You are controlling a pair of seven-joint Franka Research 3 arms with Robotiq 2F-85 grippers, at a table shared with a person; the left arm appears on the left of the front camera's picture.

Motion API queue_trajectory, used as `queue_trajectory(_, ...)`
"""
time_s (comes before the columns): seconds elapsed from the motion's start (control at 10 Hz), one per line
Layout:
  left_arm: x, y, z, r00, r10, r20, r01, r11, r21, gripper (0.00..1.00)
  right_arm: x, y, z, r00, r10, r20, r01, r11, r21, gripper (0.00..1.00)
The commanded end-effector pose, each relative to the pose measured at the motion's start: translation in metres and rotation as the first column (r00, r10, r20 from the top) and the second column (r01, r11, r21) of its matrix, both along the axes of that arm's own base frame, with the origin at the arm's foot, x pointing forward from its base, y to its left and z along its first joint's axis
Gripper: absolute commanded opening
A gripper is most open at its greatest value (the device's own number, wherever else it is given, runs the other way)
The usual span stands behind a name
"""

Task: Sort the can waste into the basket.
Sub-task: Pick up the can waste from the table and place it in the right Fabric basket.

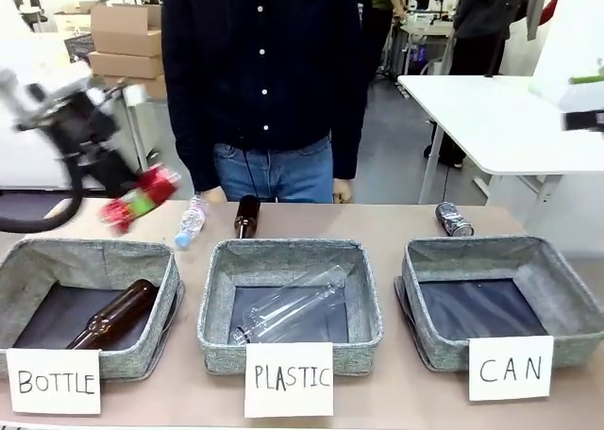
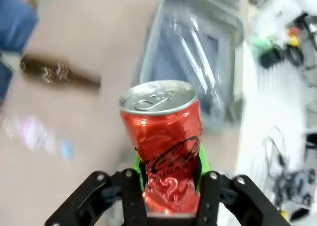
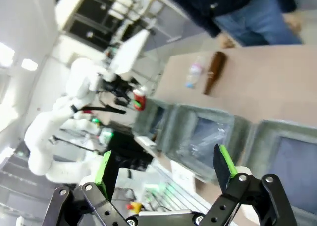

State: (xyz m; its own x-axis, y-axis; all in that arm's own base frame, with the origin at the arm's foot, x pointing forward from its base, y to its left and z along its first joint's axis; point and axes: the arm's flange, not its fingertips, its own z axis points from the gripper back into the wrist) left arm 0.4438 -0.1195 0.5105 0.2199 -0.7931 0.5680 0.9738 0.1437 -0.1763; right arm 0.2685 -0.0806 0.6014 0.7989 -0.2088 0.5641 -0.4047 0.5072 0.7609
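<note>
**Carrying the red can toward the basket**

The left gripper was clenched on the red can, holding it raised above the table's left end, near the bin marked BOTTLE. The basket marked CAN stood at the right end, and the grey can lay on the table just behind it. The right gripper hung released, grasping nothing. By judgement, the next move called for a carry across the other two bins, then a release over the basket.

You see a shiny red can with a silver top, a dark silvery-grey can, a grey basket lined dark, its white card lettered black.
</note>
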Motion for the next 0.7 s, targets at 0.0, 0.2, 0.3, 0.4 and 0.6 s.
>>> queue_trajectory(0.0, -0.006, -0.095, 0.015, 0.973, -0.158, 0.166, 0.185, 0.968, -0.167, 0.44, -0.043, -0.080, -0.006, 0.989, -0.146, 0.009, 0.146, 0.981, -0.125, 1.00)
queue_trajectory(0.2, -0.037, -0.194, 0.007, 0.941, -0.227, 0.252, 0.288, 0.927, -0.239, 0.44, -0.084, -0.130, -0.036, 0.940, -0.340, 0.016, 0.340, 0.940, -0.014, 1.00)
queue_trajectory(0.3, -0.053, -0.248, 0.000, 0.920, -0.245, 0.306, 0.324, 0.914, -0.244, 0.44, -0.097, -0.141, -0.053, 0.937, -0.349, 0.019, 0.347, 0.935, 0.068, 1.00)
queue_trajectory(0.4, -0.068, -0.313, -0.013, 0.889, -0.284, 0.358, 0.368, 0.909, -0.193, 0.44, -0.109, -0.151, -0.075, 0.928, -0.373, -0.002, 0.370, 0.920, 0.126, 1.00)
queue_trajectory(0.6, -0.095, -0.431, -0.037, 0.862, -0.432, 0.264, 0.477, 0.868, -0.137, 0.44, -0.114, -0.166, -0.092, 0.910, -0.413, -0.042, 0.413, 0.888, 0.201, 1.00)
